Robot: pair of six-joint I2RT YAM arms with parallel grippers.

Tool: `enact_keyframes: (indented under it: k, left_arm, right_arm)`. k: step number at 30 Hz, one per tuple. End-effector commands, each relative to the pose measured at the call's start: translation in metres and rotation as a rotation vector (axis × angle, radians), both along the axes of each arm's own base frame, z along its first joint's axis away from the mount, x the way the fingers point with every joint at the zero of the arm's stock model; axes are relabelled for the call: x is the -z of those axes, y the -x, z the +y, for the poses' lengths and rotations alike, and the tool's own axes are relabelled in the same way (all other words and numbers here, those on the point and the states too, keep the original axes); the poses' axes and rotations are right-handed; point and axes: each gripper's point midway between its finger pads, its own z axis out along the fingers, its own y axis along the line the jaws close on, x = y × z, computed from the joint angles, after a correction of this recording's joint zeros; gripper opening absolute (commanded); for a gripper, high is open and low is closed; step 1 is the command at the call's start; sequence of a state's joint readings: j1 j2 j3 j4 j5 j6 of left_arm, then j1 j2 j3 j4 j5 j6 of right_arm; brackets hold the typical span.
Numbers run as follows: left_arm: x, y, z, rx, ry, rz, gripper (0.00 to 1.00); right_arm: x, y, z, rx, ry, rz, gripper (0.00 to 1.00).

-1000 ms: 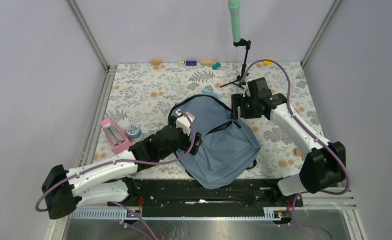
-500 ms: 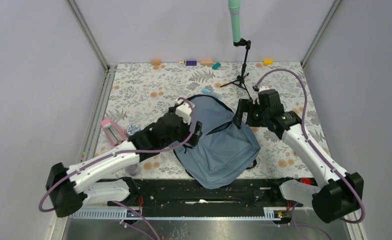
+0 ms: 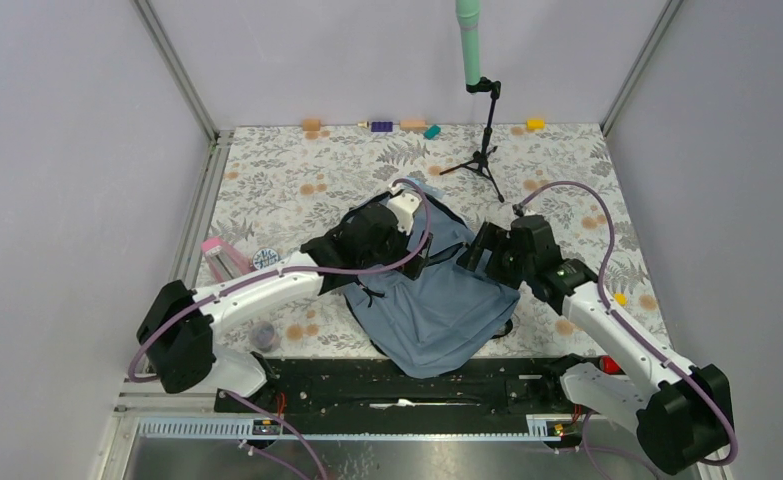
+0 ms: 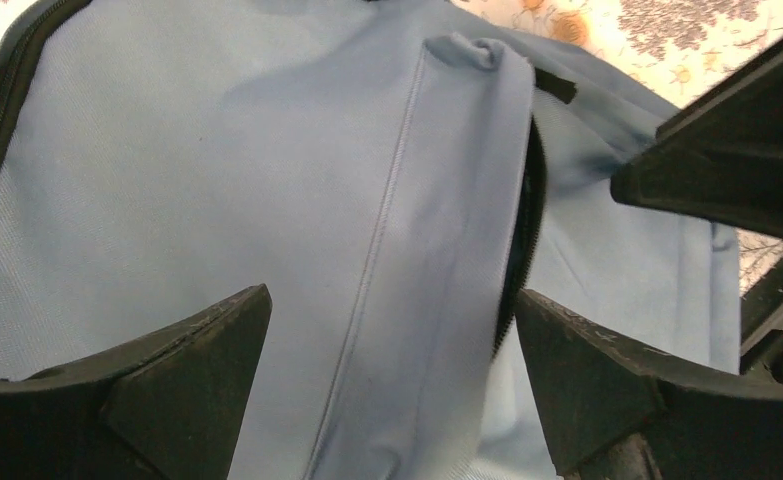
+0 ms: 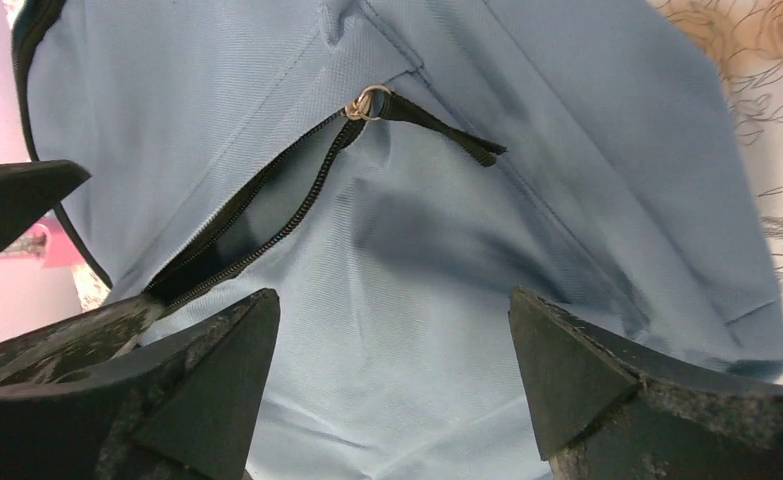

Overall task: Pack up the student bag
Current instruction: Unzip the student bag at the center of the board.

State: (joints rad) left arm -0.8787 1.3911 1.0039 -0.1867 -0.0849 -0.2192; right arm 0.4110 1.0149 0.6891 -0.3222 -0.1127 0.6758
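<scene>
The student bag (image 3: 437, 315), grey-blue with black zippers, lies flat in the middle of the table. Its front pocket zipper (image 5: 257, 215) is partly undone, showing a dark slit, and the metal pull with its black tab (image 5: 372, 103) sits at the slit's upper end. My left gripper (image 3: 422, 262) hovers over the bag's upper middle, open, nothing between its fingers (image 4: 187, 385). My right gripper (image 3: 473, 250) faces it from the right, also open and empty, its fingers (image 5: 587, 385) just over the fabric below the slit. In the left wrist view the bag (image 4: 217, 180) fills the frame.
A pink object (image 3: 225, 262) and a blue-and-white tape roll (image 3: 264, 258) lie left of the bag. A small tripod (image 3: 482, 150) carrying a green pole stands behind it. Coloured blocks (image 3: 407, 125) line the far edge. A small yellow piece (image 3: 620, 297) lies at the right.
My left arm has swung right and farther back, over the bag's top. My right arm has come nearer and lower onto the bag's right side, with its jaws wider.
</scene>
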Motion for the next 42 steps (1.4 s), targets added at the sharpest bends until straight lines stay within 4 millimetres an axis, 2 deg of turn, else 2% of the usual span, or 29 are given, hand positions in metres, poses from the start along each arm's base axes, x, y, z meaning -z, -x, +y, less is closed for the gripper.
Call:
enact_keyframes:
  k: [1,3,5,10,13,17,25,28,32,34,36,37,42]
  left_arm:
    - [-0.014,-0.016,-0.01,-0.019,0.06,-0.008,0.99]
    - [-0.009,-0.017,-0.009,-0.02,0.048,-0.001,0.97]
    - [-0.004,-0.017,-0.009,-0.018,0.035,0.003,0.92]
    - [0.004,-0.018,-0.008,-0.009,0.014,0.004,0.57]
    - [0.008,-0.015,-0.009,0.006,0.02,0.017,0.41]
    - [0.009,-0.01,-0.008,0.011,0.04,0.018,0.28]
    - [0.008,-0.009,-0.001,0.006,0.06,0.01,0.2]
    - [0.012,-0.008,0.0,0.009,0.066,0.017,0.16]
    - [0.012,-0.009,0.001,0.003,0.088,0.004,0.14]
    - [0.013,-0.008,0.002,0.002,0.092,0.0,0.13]
    - [0.015,-0.008,0.004,0.0,0.088,0.002,0.07]
    - [0.017,-0.008,0.006,-0.004,0.084,0.007,0.05]
    - [0.03,-0.015,0.019,-0.061,0.061,0.023,0.0]
  right_arm:
    - [-0.019,-0.015,0.018,0.086,-0.101,-0.067,0.9]
    - [-0.02,-0.016,0.024,0.082,-0.097,-0.07,0.89]
    - [-0.022,-0.017,0.03,0.072,-0.093,-0.073,0.88]
    - [-0.022,-0.022,0.039,0.074,-0.08,-0.074,0.87]
    - [-0.02,-0.027,0.048,0.09,-0.085,-0.064,0.87]
    - [-0.017,-0.034,0.061,0.115,-0.096,-0.049,0.83]
    - [0.003,-0.034,0.085,0.07,-0.055,0.007,0.68]
    - [0.007,-0.033,0.086,0.058,-0.034,0.018,0.59]
    - [0.009,-0.032,0.089,0.034,-0.012,0.032,0.38]
    - [0.004,-0.034,0.091,0.021,-0.013,0.026,0.23]
    - [-0.008,-0.035,0.092,0.005,-0.019,0.007,0.1]
    - [-0.016,-0.035,0.093,-0.005,-0.024,-0.009,0.0]
    - [-0.054,-0.026,0.09,-0.057,-0.043,-0.063,0.0]
